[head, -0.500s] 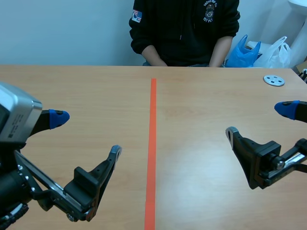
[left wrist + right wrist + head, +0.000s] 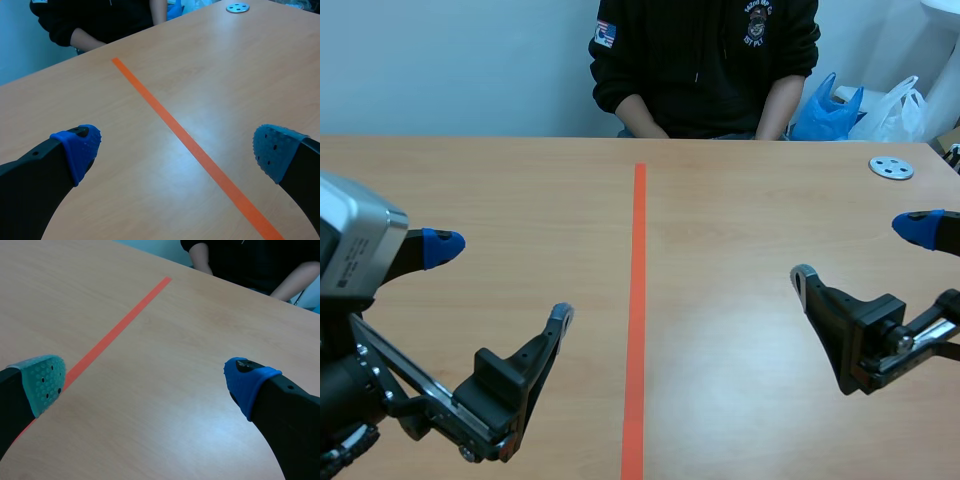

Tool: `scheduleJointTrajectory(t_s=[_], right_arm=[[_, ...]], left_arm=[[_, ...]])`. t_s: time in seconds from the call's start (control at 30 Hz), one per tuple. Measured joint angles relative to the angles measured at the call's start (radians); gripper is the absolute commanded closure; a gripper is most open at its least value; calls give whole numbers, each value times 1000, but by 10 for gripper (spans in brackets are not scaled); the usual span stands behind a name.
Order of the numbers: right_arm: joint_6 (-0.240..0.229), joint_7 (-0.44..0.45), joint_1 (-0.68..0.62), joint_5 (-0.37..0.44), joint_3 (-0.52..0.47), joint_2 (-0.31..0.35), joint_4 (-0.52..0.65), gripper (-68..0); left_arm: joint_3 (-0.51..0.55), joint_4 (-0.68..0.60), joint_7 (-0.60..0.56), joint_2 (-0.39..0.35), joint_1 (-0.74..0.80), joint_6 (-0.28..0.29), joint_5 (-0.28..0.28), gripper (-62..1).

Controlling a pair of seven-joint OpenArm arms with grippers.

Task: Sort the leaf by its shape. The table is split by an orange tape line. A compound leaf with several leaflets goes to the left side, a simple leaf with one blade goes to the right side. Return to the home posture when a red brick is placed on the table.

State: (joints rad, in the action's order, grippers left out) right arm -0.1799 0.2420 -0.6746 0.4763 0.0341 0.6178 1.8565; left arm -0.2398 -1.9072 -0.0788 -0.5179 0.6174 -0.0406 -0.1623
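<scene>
Scene view: left gripper point(image 2: 502, 280) and right gripper point(image 2: 858, 250) hung low over the desk point(image 2: 740, 220), fingers wide apart, gripping nothing. Orange tape line point(image 2: 638, 300) ran between them. Person point(image 2: 705, 60) sat across; grey disc point(image 2: 891, 167) lay far right.

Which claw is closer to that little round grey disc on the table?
Right. The right gripper is open on the same side of the orange tape line as the grey disc, which lies beyond it; the left gripper is open across the line.
</scene>
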Motion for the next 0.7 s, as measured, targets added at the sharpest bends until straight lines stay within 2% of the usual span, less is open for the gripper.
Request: scheduleJointTrajectory(t_s=[0.7], right_arm=[[0, 0, 0, 0, 0, 0, 0, -679]], left_arm=[[0, 0, 0, 0, 0, 8, 0, -623]])
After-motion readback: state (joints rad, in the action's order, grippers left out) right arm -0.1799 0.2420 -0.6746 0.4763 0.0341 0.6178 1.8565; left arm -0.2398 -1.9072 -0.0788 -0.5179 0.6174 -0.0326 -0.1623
